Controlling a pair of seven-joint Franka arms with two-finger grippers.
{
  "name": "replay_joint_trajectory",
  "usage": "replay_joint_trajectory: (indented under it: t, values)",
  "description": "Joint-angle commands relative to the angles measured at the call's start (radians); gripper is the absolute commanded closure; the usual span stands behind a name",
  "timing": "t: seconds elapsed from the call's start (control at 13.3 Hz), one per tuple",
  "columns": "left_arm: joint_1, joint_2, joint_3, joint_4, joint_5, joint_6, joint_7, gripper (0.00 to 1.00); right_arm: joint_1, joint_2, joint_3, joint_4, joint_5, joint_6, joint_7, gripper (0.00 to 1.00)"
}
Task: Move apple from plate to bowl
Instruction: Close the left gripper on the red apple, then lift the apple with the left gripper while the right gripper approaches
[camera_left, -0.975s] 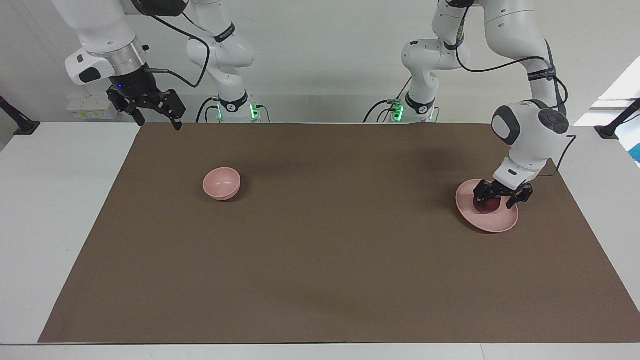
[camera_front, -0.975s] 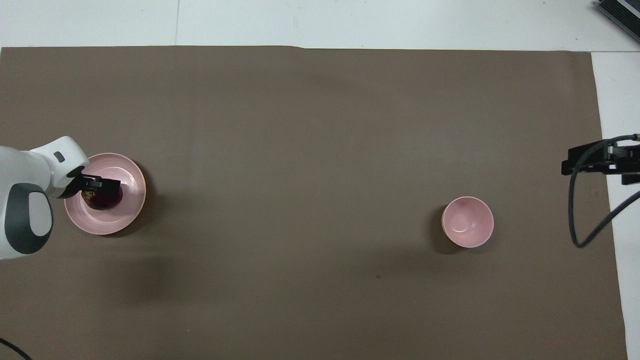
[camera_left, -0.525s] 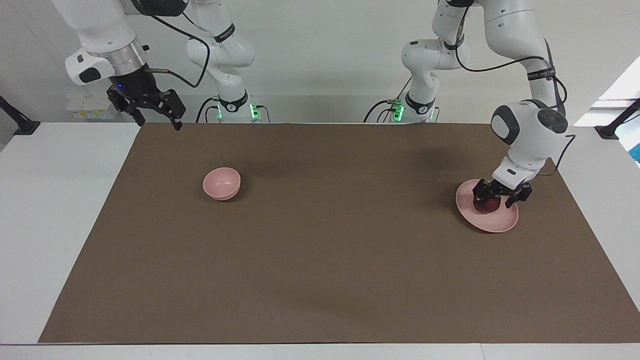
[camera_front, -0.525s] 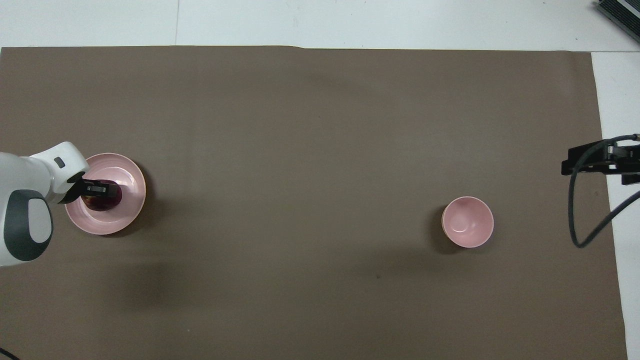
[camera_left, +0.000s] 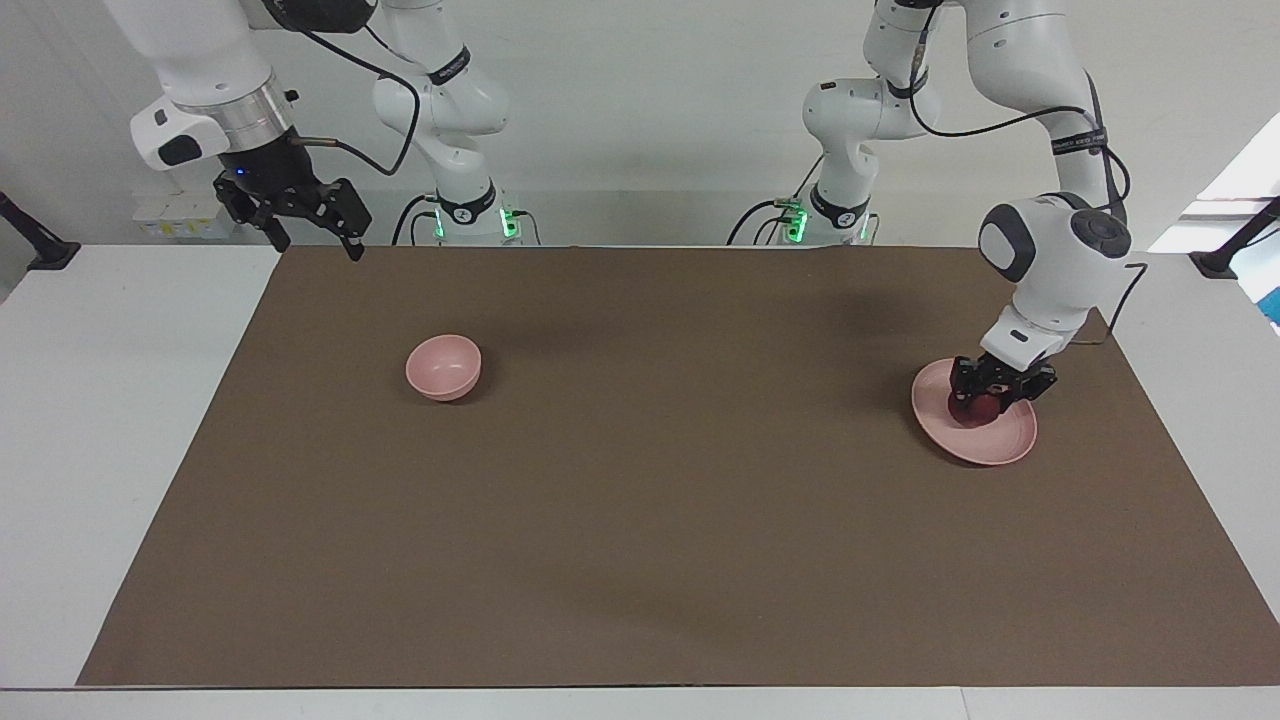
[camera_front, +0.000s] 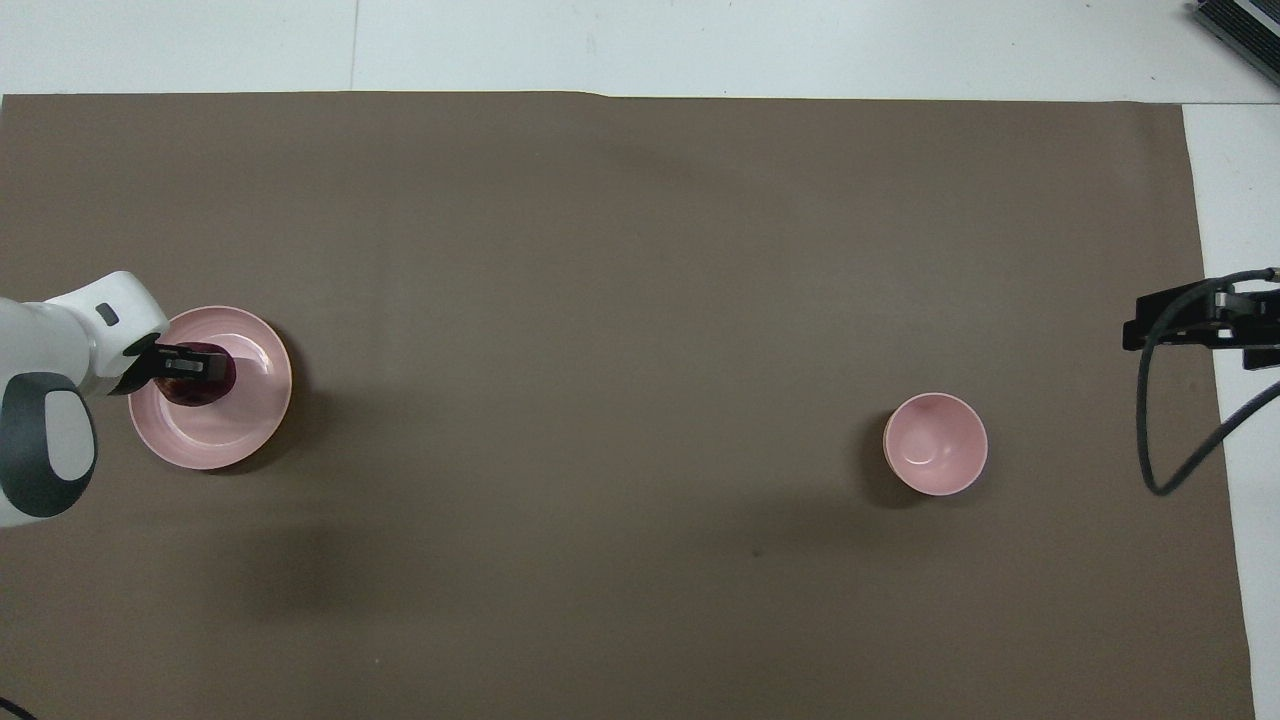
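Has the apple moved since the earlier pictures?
Yes. In the overhead view the apple, gripped by the left pincer, has shifted toward the plate's rim at the left arm's end.

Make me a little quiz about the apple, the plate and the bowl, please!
1. True or false: the bowl has something in it.
2. Which gripper is at the apple? A) left B) right C) neither
3. Fill in: the apple is over the ____.

Key:
1. False. The bowl is empty.
2. A. The left gripper is shut on the apple over the plate; whether the apple has lifted clear of the plate cannot be told. The right gripper waits, open, over the table's edge at the right arm's end.
3. plate
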Motion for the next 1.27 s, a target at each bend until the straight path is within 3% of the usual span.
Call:
replay_joint_trajectory:
  t: [0.0,0.3,0.53,0.75,0.97,1.2]
  values:
    - [-0.007,-0.037,-0.007,0.01,-0.028,-0.004,0.009,1.0,-0.007,-0.011,0.003,-0.014,0.022,0.0,-0.011,0.0]
    - [-0.047,-0.059,-0.029,0.071,-0.236,-0.027,-0.007,1.0,-0.004,-0.011,0.006,-0.009,0.002,0.006,-0.027,0.0]
    - [-0.098,-0.047,-0.036,0.134,-0.429,-0.04,-0.059,1.0,0.006,-0.042,0.013,-0.064,0.023,0.026,-0.059,0.0]
    - [-0.147,-0.046,-0.052,0.137,-0.658,-0.021,-0.059,1.0,0.016,-0.039,0.018,-0.088,0.133,0.043,0.107,0.0]
    - [-0.147,-0.048,-0.16,0.131,-0.842,0.06,-0.06,1.0,0.075,0.022,0.018,-0.086,0.268,0.038,0.327,0.0]
    - [-0.148,-0.047,-0.265,0.133,-0.907,0.175,-0.119,1.0,0.142,0.099,0.019,-0.077,0.376,0.093,0.543,0.0]
